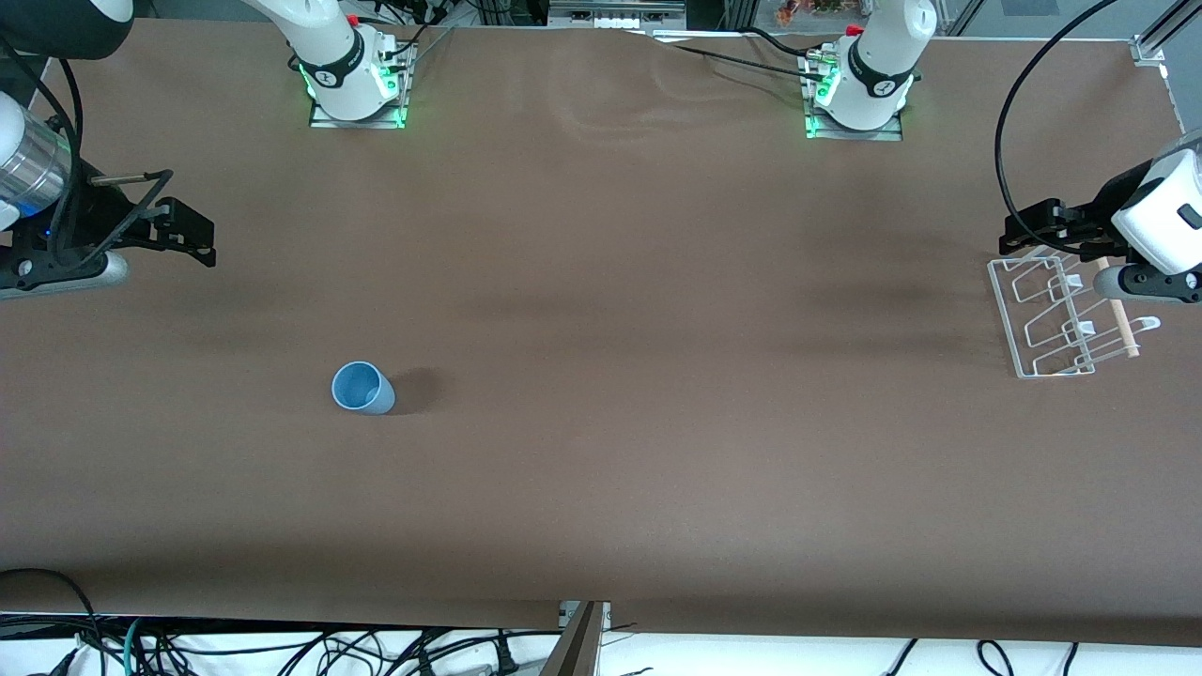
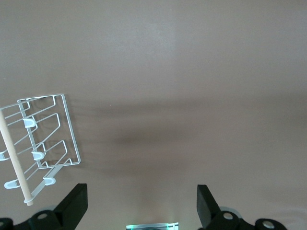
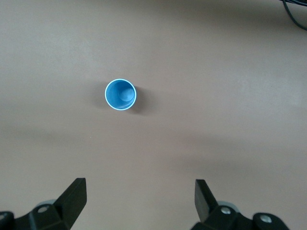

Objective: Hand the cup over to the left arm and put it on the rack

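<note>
The light blue cup (image 1: 362, 388) stands upright, mouth up, alone on the brown table toward the right arm's end; it also shows in the right wrist view (image 3: 120, 94). My right gripper (image 1: 199, 239) hangs over that end of the table, well apart from the cup, open and empty (image 3: 140, 191). The white wire rack (image 1: 1056, 319) with its wooden dowel (image 1: 1117, 314) lies at the left arm's end and shows in the left wrist view (image 2: 45, 136). My left gripper (image 1: 1012, 237) hangs over the table at the rack's edge, open and empty (image 2: 142, 196).
The right arm's base (image 1: 357, 89) and the left arm's base (image 1: 859, 99) stand at the table's edge farthest from the front camera. Black cables (image 1: 1019, 103) hang by the left arm. Loose cables (image 1: 282, 652) lie below the table's near edge.
</note>
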Motion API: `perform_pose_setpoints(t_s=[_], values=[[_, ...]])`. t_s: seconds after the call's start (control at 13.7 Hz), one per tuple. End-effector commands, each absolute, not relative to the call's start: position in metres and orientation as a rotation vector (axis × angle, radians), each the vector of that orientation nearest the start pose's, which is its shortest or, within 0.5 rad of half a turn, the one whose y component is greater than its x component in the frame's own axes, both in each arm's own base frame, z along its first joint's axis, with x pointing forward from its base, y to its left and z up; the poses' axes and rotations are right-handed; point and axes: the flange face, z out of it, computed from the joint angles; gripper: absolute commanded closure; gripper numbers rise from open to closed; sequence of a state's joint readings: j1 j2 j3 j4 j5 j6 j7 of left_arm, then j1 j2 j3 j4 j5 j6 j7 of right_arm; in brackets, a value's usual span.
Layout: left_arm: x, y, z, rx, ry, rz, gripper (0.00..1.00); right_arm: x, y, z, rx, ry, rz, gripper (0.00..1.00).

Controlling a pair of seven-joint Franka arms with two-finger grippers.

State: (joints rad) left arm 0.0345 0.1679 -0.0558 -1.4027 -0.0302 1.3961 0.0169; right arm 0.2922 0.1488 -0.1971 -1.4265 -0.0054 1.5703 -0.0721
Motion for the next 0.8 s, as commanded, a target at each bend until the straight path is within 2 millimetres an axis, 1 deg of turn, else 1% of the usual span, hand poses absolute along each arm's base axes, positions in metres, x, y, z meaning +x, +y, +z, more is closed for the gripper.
perform_pose_setpoints(t_s=[0.0, 0.29, 0.51, 0.66, 0.73], values=[[0.591, -0.013, 0.598, -3.191, 0.06, 0.267, 0.0, 0.594, 0.066, 0.612, -3.172, -0.271, 0.007, 0.0], [0.591, -0.014, 0.597, -3.19, 0.062, 0.269, 0.0, 0.593, 0.066, 0.613, -3.17, -0.273, 0.007, 0.0], [0.591, -0.014, 0.596, -3.19, 0.062, 0.274, 0.0, 0.591, 0.07, 0.607, -3.169, -0.287, 0.051, 0.0], [0.592, -0.014, 0.595, -3.192, 0.062, 0.274, 0.0, 0.588, 0.071, 0.6, -3.166, -0.308, 0.112, 0.0], [0.592, -0.013, 0.595, -3.19, 0.059, 0.274, 0.0, 0.587, 0.075, 0.6, -3.165, -0.32, 0.117, 0.0]])
